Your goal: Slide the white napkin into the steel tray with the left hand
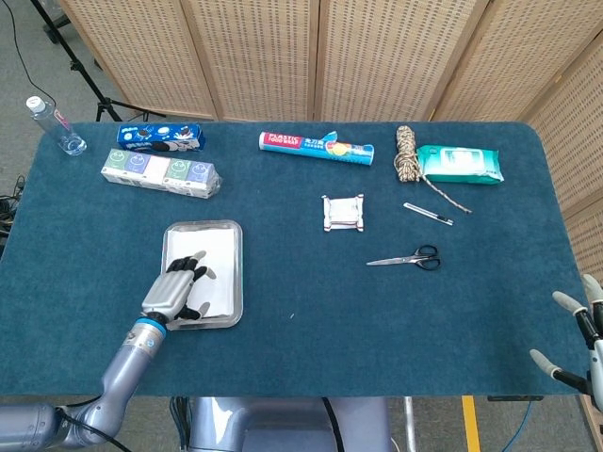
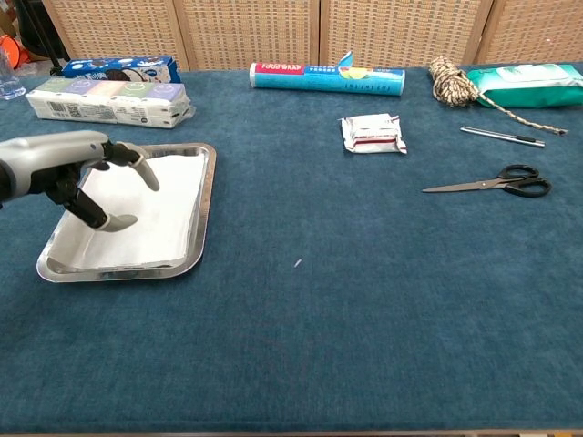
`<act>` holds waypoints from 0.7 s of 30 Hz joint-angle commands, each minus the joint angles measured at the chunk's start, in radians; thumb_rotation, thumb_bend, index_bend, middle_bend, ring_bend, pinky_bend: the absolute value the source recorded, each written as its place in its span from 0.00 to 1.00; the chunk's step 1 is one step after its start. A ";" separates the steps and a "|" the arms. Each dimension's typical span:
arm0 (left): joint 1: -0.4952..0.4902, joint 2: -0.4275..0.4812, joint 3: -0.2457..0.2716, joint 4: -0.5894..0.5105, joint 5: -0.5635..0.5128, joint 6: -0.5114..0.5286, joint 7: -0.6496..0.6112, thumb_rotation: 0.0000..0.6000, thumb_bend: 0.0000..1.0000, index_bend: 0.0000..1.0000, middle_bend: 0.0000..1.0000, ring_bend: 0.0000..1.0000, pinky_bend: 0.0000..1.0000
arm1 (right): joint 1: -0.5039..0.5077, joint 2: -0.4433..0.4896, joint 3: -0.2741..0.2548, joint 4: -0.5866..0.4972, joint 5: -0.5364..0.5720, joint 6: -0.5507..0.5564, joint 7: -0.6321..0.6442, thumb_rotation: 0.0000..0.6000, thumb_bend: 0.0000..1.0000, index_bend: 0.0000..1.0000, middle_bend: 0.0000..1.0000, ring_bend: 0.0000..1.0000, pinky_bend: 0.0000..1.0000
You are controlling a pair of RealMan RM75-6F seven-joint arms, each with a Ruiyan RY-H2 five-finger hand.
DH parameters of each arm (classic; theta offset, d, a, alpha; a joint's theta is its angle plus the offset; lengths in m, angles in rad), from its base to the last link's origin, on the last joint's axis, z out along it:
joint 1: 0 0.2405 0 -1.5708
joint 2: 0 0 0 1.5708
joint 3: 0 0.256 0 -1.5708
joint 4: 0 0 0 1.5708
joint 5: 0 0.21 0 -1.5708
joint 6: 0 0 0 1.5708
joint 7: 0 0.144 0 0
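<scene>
Left hand: the left hand hangs above the near part of the steel tray, fingers loosely apart and holding nothing; in the chest view it appears clear of the sheet below.
White napkin: the white napkin lies flat inside the tray, covering most of its floor.
Steel tray: it sits on the blue tabletop near the front-left corner, long side running front to back.
Right hand: the right hand shows only at the table's front-right corner, off the edge, fingers spread and empty.
Back-left corner: a clear bottle, a blue cookie box and a tissue multipack just in front of the box.
Back edge: a plastic-wrap roll near the middle.
Back-right: a rope coil beside a green wipes pack.
Centre: a small wrapped packet.
Right of centre: a pen and, nearer the front, scissors.
</scene>
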 commanded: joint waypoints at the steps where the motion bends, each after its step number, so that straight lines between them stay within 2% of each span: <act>1: 0.011 0.028 -0.033 -0.024 0.034 0.027 -0.031 1.00 0.35 0.32 0.00 0.00 0.00 | 0.000 -0.001 0.000 0.000 -0.001 0.001 -0.002 1.00 0.05 0.21 0.00 0.00 0.00; 7: 0.045 0.092 -0.071 -0.079 0.114 0.054 -0.113 1.00 0.35 0.32 0.00 0.00 0.00 | 0.000 0.000 -0.001 -0.001 -0.001 -0.001 -0.002 1.00 0.05 0.21 0.00 0.00 0.00; 11: 0.089 0.134 -0.059 -0.119 0.197 0.092 -0.160 1.00 0.35 0.32 0.00 0.00 0.00 | -0.001 0.002 -0.001 -0.001 0.000 0.000 0.001 1.00 0.05 0.21 0.00 0.00 0.00; 18: 0.235 0.206 0.025 -0.163 0.417 0.212 -0.308 1.00 0.34 0.32 0.00 0.00 0.00 | 0.004 0.001 -0.003 -0.005 0.000 -0.011 -0.008 1.00 0.05 0.21 0.00 0.00 0.00; 21: 0.355 0.204 0.105 -0.109 0.606 0.348 -0.427 1.00 0.34 0.32 0.00 0.00 0.00 | 0.010 -0.003 -0.006 -0.009 -0.001 -0.026 -0.025 1.00 0.05 0.21 0.00 0.00 0.00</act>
